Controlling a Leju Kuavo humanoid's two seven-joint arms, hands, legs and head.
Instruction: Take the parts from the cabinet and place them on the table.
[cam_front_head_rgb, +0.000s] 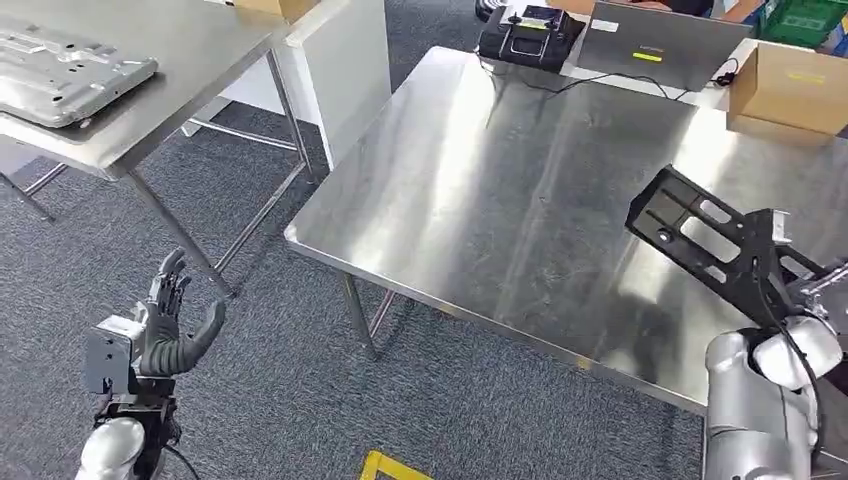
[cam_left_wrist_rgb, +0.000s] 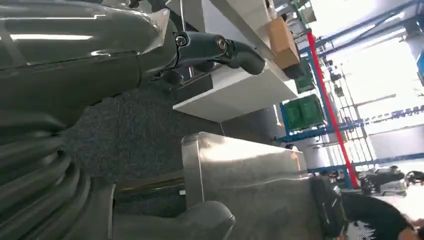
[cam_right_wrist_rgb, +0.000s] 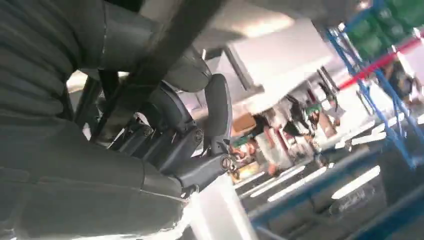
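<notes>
Part in right hand, over the table's right side.
You've got the black bracket (cam_front_head_rgb: 705, 240) gripped by the right hand (cam_front_head_rgb: 790, 290), fingers clamped round its near end (cam_right_wrist_rgb: 175, 135); long axis runs up-left from the hand, far end tilted above the steel table (cam_front_head_rgb: 480, 190). Left hand (cam_front_head_rgb: 170, 325) holds nothing, fingers spread, over carpet.

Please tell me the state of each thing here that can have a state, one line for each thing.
Black perforated metal part: held up over the table, tilted, not set down.
Right hand: grips the part.
Left hand: holds nothing, fingers apart.
Steel table: bare where the part hangs.
Brown cardboard box: closed.
</notes>
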